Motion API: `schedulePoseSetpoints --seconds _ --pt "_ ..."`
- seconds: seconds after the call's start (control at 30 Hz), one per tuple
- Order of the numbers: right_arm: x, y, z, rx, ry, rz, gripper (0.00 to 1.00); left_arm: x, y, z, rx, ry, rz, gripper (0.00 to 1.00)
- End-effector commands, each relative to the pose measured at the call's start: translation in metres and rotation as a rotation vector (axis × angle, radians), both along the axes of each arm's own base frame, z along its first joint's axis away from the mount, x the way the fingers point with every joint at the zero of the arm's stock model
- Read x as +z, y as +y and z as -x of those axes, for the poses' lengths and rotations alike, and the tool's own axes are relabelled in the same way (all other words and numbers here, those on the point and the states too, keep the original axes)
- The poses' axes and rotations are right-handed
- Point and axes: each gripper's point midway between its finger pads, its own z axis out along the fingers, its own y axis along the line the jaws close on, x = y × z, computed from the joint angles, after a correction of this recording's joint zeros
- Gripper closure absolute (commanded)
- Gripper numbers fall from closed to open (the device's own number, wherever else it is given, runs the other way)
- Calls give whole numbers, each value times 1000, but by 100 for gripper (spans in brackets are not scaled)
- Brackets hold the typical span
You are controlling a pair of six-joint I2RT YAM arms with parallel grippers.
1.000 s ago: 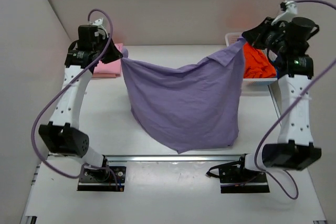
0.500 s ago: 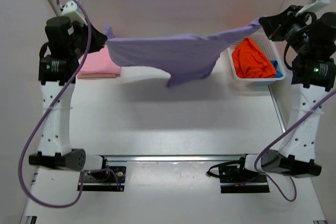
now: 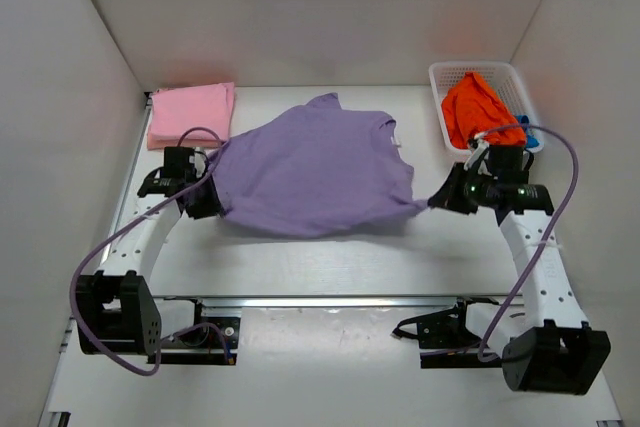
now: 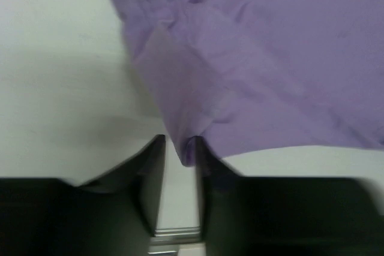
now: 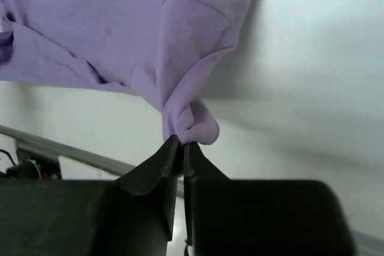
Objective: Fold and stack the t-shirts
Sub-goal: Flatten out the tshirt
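Pink cotton is met first, at ten o'clock on the table [image 3: 330, 267]. There the pink t-shirt [image 3: 190, 115] is laid folded and square, right beside the working area. It is judged to be the base on which the stack is to be built.

At the centre the purple t-shirt [image 3: 315, 172] is spread nearly flat, its far edge towards twelve o'clock. Its two near corners are drawn outwards, so that the cloth is kept taut enough to lie without heavy creases. A flat, smooth sheet is what folding requires, which is taken to be the reason for this spread.

At the shirt's eight o'clock corner the left gripper [image 4: 180, 148] is held low over the table. Its jaws are seen slightly parted, with bare table visible between them. The tip of the purple corner lies at their mouth against one finger and is not clamped.

At the shirt's four o'clock corner the right gripper [image 5: 182, 143] is pressed shut on a small bunched knot of purple cloth. That corner is thereby kept lifted and pulled away from the body of the shirt.

At two o'clock a white lattice basket [image 3: 440, 77] is set beside the far wall. The orange t-shirt [image 3: 480, 112] is heaped loosely in it. A sliver of the blue t-shirt [image 3: 527, 131] is shown at its near edge. Both are judged to be waiting unfolded.
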Motion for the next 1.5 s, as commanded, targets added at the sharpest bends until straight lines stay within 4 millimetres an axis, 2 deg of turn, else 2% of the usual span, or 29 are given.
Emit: schedulePoseSetpoints --seconds 0.0,0.07,0.13,0.23,0.37,0.53,0.63,0.83,0.87,0.9,0.93,1.0,1.03,1.07,1.17,1.2,1.27,1.33,1.37,1.4,1.47 --pt "-24 -9 27 -16 65 35 94 -7 -7 -3 -6 -44 70 50" --pt "-47 -13 40 -23 131 39 87 -11 -15 2 -17 -45 93 45" --pt "-54 -19 44 -33 152 60 72 -14 -18 8 -28 -45 93 39" --pt "-64 -25 49 -34 187 83 63 -21 -18 23 -46 -20 80 37" --pt "-74 -26 49 -18 224 112 61 -28 -14 34 -46 0 38 30" --pt "-81 -23 48 -7 274 135 59 -24 -8 28 -48 11 -2 24" --pt "-82 -21 47 -4 269 127 59 -35 4 32 -22 64 -56 20" --pt "-81 -19 44 0 248 114 61 -52 1 30 -31 116 -57 15" --pt "-82 -16 45 14 253 107 62 -55 -1 28 -46 122 -61 22" --pt "-80 -16 44 10 245 101 62 -57 -1 27 -51 129 -59 36" --pt "-81 -15 46 13 248 97 62 -60 -2 28 -60 148 -53 68" --pt "-81 -16 45 13 248 98 63 -57 8 29 -58 172 -93 100" --pt "-82 -14 45 22 253 96 62 -52 19 23 -44 167 -161 100" --pt "-82 -18 46 10 251 101 63 -51 27 28 -37 190 -196 100" --pt "-79 -19 42 10 238 98 63 -30 67 22 26 180 -398 100" --pt "-80 -19 42 8 241 101 63 -26 72 21 52 171 -415 100" --pt "-83 -14 41 25 258 102 62 -26 68 19 35 164 -410 100" --pt "-84 -16 39 22 269 125 63 -22 73 17 62 169 -422 88" --pt "-86 -18 38 19 276 131 63 -23 74 20 73 179 -413 58" --pt "-83 -20 32 12 270 142 62 -18 72 18 70 159 -391 51" --pt "-78 -27 16 5 238 158 62 -11 57 13 49 103 -311 52"
